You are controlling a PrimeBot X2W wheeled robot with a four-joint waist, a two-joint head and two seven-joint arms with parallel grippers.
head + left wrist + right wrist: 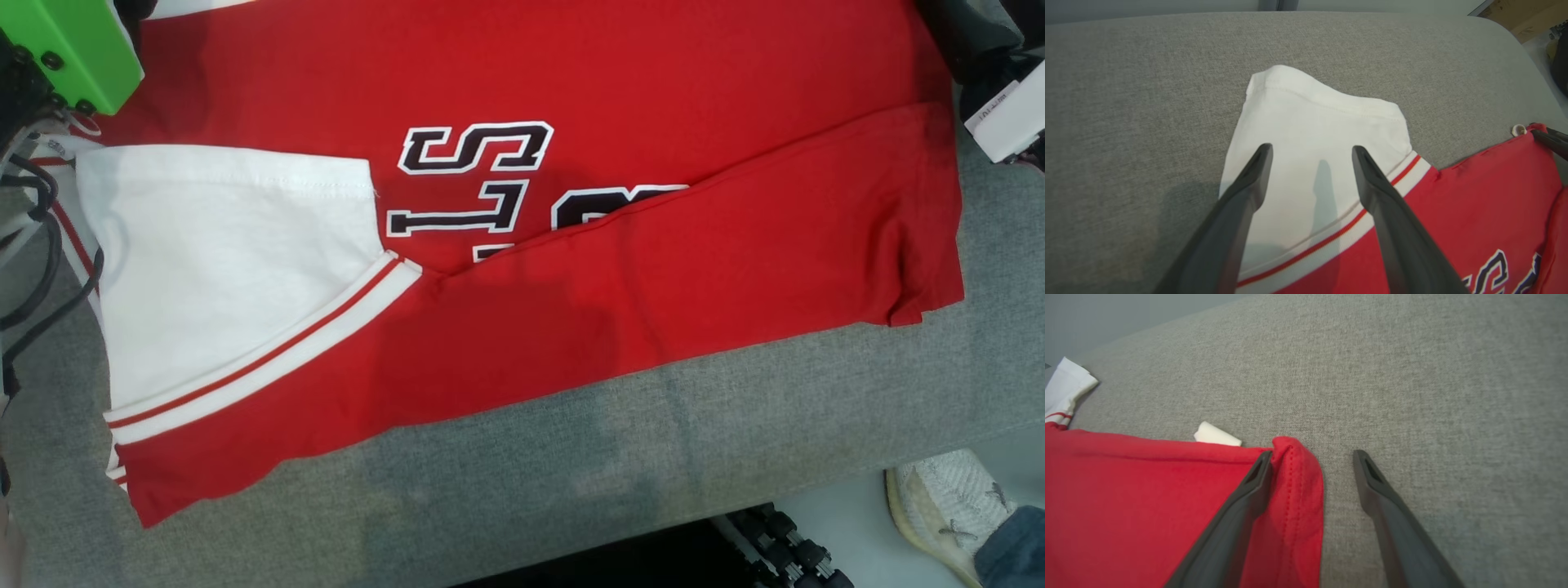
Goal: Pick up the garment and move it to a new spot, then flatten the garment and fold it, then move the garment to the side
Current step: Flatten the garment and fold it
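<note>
As the garment (653, 310) lies half-folded on the cushion (571, 482), nothing is gripped.
At 9 o'clock the left gripper (1311, 149), wide, tops the sleeve (1314, 114); at 3 o'clock the right gripper (1313, 454), equally wide, straddles the hem corner (1298, 465), probably for another fold.

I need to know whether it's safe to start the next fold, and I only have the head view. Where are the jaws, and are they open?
Observer: The left gripper is over the white sleeve, jaws open.
Operator: And the right?
Observer: The right gripper, jaws open too, straddles the red hem corner: one finger over the red, the other over grey cushion.
Operator: Anything beyond that corner?
Observer: A small white scrap of fabric peeks out from behind the garment.
</note>
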